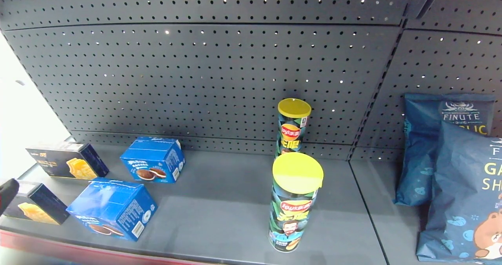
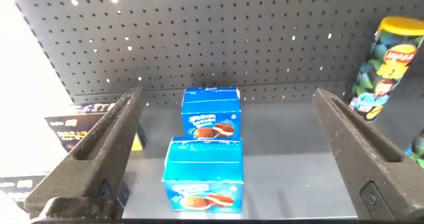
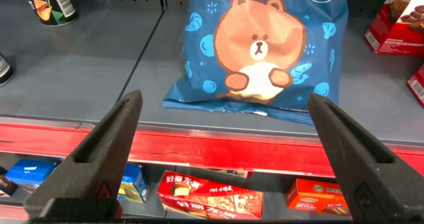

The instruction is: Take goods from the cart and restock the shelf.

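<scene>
Nearest, the left end effector, spread wide with nothing held, aimed down a file of two: near blue box, then far blue box. Likewise the right end effector, fully parted and empty, poised off the red shelf lip before a bear-printed snack bag. Judged from two empty grips: between placements, next good due from the cart.

Along the front of the shelf, from the robot's left: a dark cake box, the near blue box, a near chip can upright under its yellow lid, the bear-printed snack bag. Behind each, a partner: second dark box, far blue box, far can near the pegboard back panel, a second blue bag.

To do it well: match every fresh item to its own kind and set it in line there, or use the bare stretch between the blue boxes and the cans. Bring cans in upright and low; let go only once the base sits flat, since probably quick to topple, being tall and narrow. Square boxes to the shelf edge, printed face outward. Swing wide of the near chip can on approach. Open no further than needed on release, so as not to shove a neighbour.
</scene>
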